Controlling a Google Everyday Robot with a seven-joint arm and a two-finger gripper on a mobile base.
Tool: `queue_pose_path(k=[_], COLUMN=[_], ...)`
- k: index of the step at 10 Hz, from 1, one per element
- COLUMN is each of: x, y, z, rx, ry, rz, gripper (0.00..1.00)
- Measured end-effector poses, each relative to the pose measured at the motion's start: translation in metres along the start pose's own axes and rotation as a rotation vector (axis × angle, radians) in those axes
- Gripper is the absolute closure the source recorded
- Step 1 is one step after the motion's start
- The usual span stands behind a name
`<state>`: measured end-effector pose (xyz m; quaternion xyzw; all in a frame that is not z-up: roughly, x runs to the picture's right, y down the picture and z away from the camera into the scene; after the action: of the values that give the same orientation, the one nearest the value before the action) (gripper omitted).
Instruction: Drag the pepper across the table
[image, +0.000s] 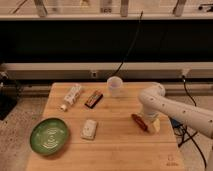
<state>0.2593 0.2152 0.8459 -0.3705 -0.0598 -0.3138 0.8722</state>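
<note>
The small reddish-brown pepper (138, 121) lies on the right half of the light wooden table (120, 150). My white arm reaches in from the right and bends down over it. The gripper (149, 123) is lowered to the tabletop right at the pepper's right side, open, with a pale fingertip (155, 126) showing just beyond the pepper. The pepper's right end is hidden under the gripper, and I cannot tell whether a finger touches it.
A white cup (114, 86) stands at the back centre. A flat dark brown bar (93, 98) and a white bottle (72, 96) lie back left. A green plate (49, 135) sits front left, with a small white object (89, 128) beside it. Cables hang behind.
</note>
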Motion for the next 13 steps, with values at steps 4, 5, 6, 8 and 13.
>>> queue_pose_path(k=[4,5,6,8,13], x=[-0.004,-0.006,-0.009,-0.017,-0.029], y=[0.000,0.000,-0.003,-0.002,0.004], z=[-0.005,-0.009,-0.012,-0.018,-0.022], rx=[0.025,0.042,0.056,0.074,0.083], ry=[-0.003,-0.003,-0.006,-0.010,-0.003], rz=[0.027,0.050,0.058,0.079,0.114], gripper=[0.20,0.20,0.20,0.20,0.20])
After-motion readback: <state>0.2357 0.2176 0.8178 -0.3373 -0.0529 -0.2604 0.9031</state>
